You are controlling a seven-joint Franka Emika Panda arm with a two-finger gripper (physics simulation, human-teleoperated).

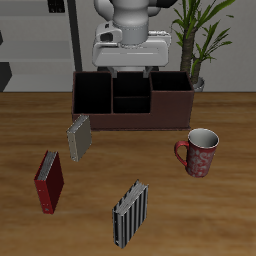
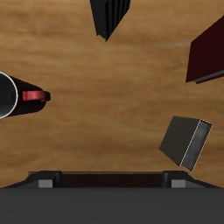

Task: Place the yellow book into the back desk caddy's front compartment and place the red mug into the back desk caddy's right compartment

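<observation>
Nearest the table's front edge we see the black-and-white striped book (image 1: 130,213), standing on end, with the dark red book (image 1: 49,181) a little farther back beside it. The yellow book (image 1: 79,137) stands upright just before the back desk caddy (image 1: 131,100), close to one of its front corners, and the red mug (image 1: 200,152) sits apart from it, also before the caddy. The gripper (image 1: 130,73) hangs over the caddy's middle, so both task things lie forward of it, toward the table's front (neither touched). Its fingers stand wide apart; nothing shows between them. In the wrist view, the yellow book (image 2: 185,141) stands tilted.
</observation>
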